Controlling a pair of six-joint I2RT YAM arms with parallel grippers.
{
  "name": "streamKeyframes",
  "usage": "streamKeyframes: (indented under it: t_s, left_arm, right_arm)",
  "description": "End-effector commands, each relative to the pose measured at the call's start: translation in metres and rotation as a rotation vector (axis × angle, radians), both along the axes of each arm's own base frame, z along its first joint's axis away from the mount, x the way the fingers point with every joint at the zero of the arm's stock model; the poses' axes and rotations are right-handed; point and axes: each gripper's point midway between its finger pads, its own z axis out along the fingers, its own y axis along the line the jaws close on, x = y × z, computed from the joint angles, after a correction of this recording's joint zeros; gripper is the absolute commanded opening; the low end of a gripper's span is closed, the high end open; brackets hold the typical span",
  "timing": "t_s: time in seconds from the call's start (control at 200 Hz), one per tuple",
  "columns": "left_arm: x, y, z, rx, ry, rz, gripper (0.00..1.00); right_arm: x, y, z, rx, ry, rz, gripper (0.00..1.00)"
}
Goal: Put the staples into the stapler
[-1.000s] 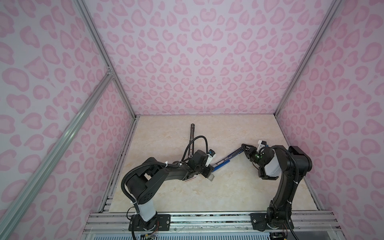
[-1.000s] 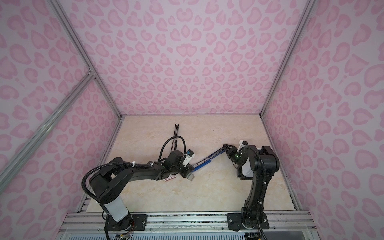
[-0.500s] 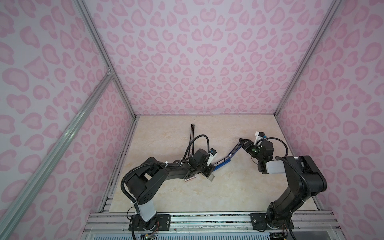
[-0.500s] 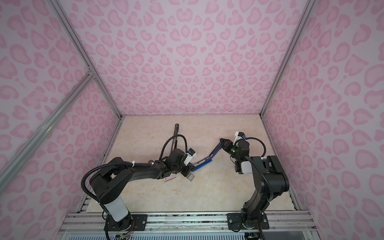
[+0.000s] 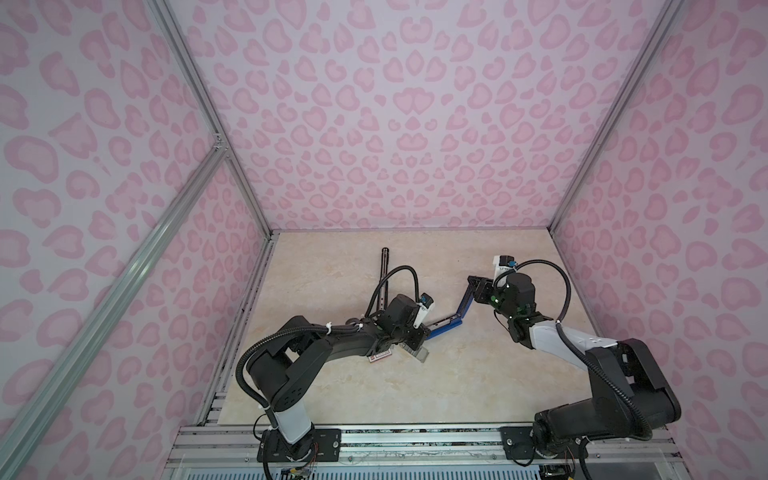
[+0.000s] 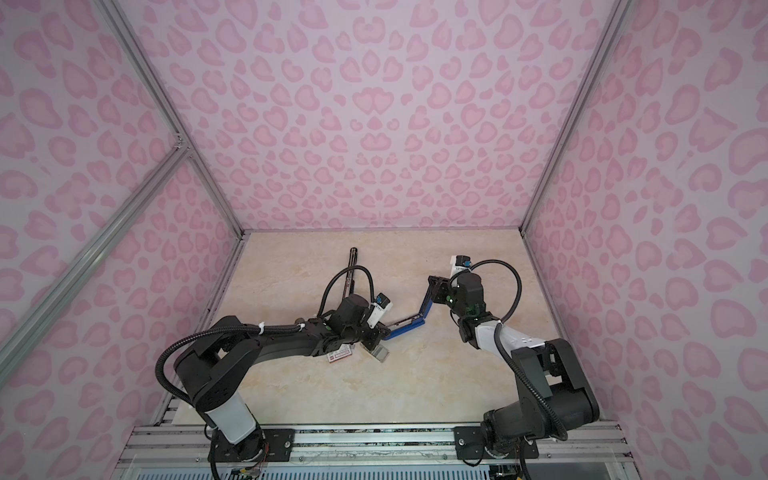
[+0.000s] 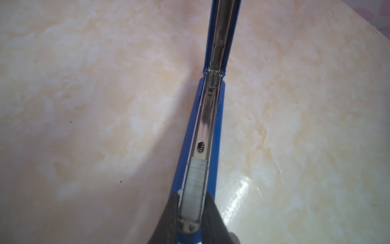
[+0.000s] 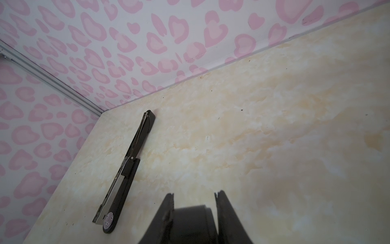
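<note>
On marbled tabletop (image 7: pixel 84 105), open blue stapler (image 7: pixel 217 126), ribbed silvery staples (image 7: pixel 195 186) inside

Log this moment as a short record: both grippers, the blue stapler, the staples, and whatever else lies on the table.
left gripper: shut on the front end of the blue stapler's base
right gripper: shut on the tip of its raised lid
blue stapler: open in a V
staples: one strip in the open magazine channel
grey block: on the table beside the left gripper, perhaps spare staples
white box: red label, partly under the left arm
black stapler: opened flat, far side, no gripper on it
</note>
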Motion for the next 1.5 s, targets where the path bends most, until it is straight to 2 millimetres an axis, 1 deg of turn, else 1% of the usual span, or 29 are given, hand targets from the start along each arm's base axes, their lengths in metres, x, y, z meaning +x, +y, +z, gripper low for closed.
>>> streamKeyframes:
  t_s: [0.0, 0.3, 0.44, 0.705, 1.03, 1.23, 1.495]
  left_arm:
    - [0.016, -0.014, 0.034, -0.100, -0.086, 0.017, 0.12]
    - [0.017, -0.015, 0.038, -0.107, -0.093, 0.018, 0.12]
    - [0.017, -0.015, 0.038, -0.108, -0.094, 0.017, 0.12]
    - [0.016, -0.015, 0.038, -0.110, -0.093, 0.017, 0.12]
    - [0.017, -0.015, 0.039, -0.112, -0.094, 0.021, 0.12]
    - [0.018, -0.016, 0.045, -0.125, -0.105, 0.026, 0.12]
    - [0.018, -0.016, 0.047, -0.127, -0.104, 0.023, 0.12]
  right_arm:
    - [-0.016, 0.013, -0.022, -0.010, 0.103, 0.051, 0.31]
    - [-0.029, 0.043, -0.015, -0.103, 0.071, 0.124, 0.32]
    - [-0.036, 0.055, -0.017, -0.146, 0.067, 0.156, 0.32]
    - [-0.047, 0.080, -0.016, -0.191, 0.043, 0.216, 0.33]
    - [-0.058, 0.100, -0.017, -0.216, 0.028, 0.270, 0.33]
    - [-0.066, 0.109, -0.020, -0.241, 0.018, 0.301, 0.33]
    - [-0.077, 0.120, -0.022, -0.252, 0.001, 0.340, 0.33]
